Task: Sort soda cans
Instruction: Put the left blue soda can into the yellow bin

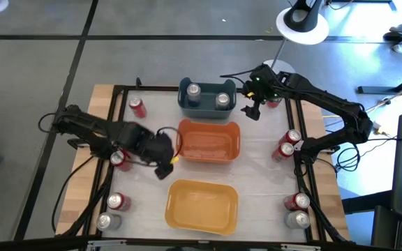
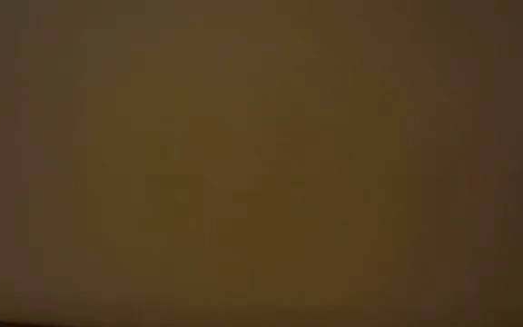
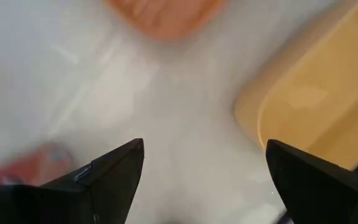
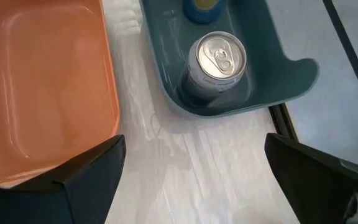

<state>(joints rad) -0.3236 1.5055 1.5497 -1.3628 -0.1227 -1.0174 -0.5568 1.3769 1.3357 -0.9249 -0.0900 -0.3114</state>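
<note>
Where the table's near edge meets the frame, a yellow bin sits at centre, with a red can and a silver can by the near left corner and another red can and silver can by the near right corner. Open white tabletop lies between that bin and each pair.

Farther in, the left gripper hangs high, just left of the gap between the yellow bin and the orange bin, its fingers spread wide and holding nothing. A red can lies just behind it, near the left rail. Two red cans stand against the right rail, well clear of the orange bin.

At the far side, the blue bin holds two silver cans, one in each end. A red can stands alone near the far left corner. The right gripper hovers just right of the blue bin, fingers fully apart and empty, with a red can partly hidden beneath that arm.

The low view shows only a dark brown blur.
</note>
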